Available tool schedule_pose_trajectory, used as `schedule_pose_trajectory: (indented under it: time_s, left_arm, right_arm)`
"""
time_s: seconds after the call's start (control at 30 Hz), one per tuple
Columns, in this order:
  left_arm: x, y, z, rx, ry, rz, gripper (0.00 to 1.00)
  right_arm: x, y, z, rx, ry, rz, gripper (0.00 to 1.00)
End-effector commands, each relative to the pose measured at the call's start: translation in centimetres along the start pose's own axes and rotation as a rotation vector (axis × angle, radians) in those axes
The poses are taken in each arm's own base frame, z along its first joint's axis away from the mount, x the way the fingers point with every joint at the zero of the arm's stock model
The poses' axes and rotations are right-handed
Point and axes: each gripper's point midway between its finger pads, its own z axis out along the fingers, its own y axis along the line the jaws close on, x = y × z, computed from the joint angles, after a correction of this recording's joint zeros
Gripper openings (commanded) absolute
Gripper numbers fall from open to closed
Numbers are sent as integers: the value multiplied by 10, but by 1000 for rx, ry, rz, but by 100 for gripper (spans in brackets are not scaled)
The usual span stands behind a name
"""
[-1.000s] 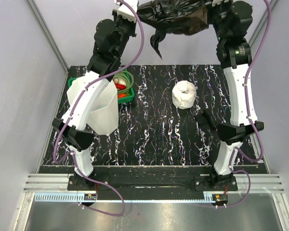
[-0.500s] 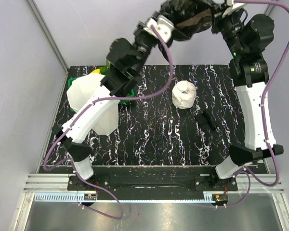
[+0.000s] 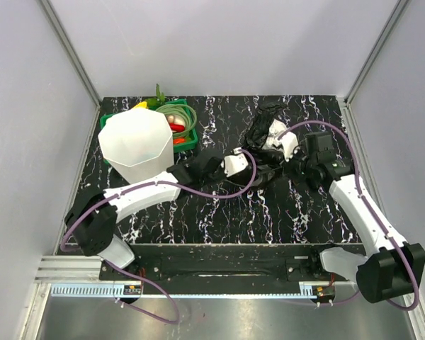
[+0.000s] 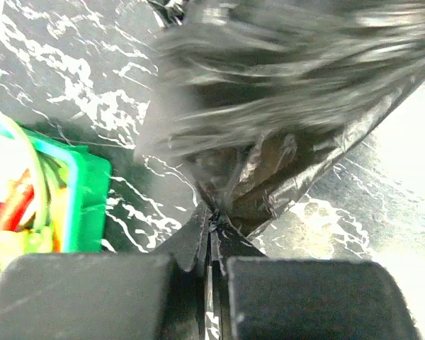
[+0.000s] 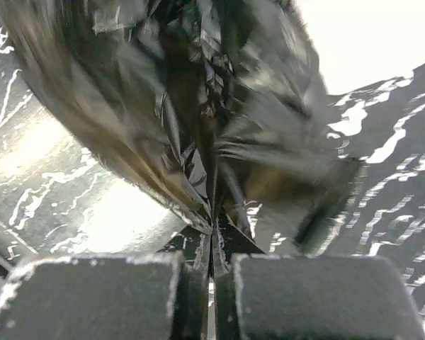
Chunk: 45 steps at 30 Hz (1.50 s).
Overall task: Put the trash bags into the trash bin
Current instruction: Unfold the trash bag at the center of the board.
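Trash bag [image 4: 290,142] between both closed jaws

White-and-black arms [image 3: 138,195], purple cables [image 3: 253,173]

left arm [image 3: 142,193], right arm [image 3: 361,205] low; jaws clamped.

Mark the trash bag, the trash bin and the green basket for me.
trash bag [image 4: 290,134], left wrist view, crumpled black film.
trash bin [image 3: 136,168], top external view, front wall.
green basket [image 3: 195,129], top external view, right rim.
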Motion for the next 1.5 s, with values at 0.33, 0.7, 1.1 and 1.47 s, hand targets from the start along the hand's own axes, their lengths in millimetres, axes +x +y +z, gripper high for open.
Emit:
schedule_pose_trajectory:
  time_s: [0.33, 0.7, 1.1, 1.47]
  left_arm:
    - [-107, 200, -123, -332, -320, -235, 0]
    - [-77, 214, -147, -396, -297, -204, 0]
    - [-76, 200, -119, -355, -210, 149, 16]
    - [-175, 184, -171, -115, -571, -143, 99]
  right_arm:
    - [-182, -138, -117, 619, -308, -40, 0]
    - [-188, -196, -188, 1068, -303, -37, 0]
    - [-235, -206, -218, 1163, -331, -312, 0]
    - [-202, -137, -132, 693, -336, -150, 0]
